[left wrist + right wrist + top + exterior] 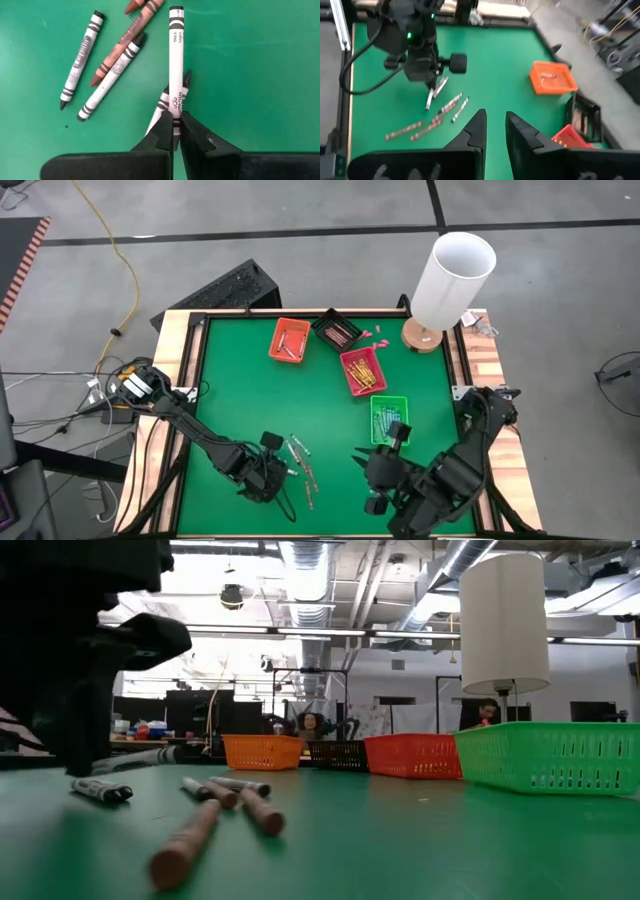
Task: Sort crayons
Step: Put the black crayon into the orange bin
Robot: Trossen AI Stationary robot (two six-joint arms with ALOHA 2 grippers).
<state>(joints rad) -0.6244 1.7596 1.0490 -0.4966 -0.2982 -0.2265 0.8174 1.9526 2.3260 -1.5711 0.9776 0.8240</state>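
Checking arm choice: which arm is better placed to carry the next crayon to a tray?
Left. Its pincer is shut on a white-wrapped crayon beside the loose crayons; the right pincer holds nothing.

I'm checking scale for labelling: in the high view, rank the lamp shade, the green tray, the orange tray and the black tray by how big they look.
1. White lamp shade, clearly largest.
2. Green tray.
3. Orange tray and black tray: too alike to rank.

place: lab/workshop | signs: exposed ceiling ducts [300, 565], benches (cluttered), taped concrete floor [560, 270]
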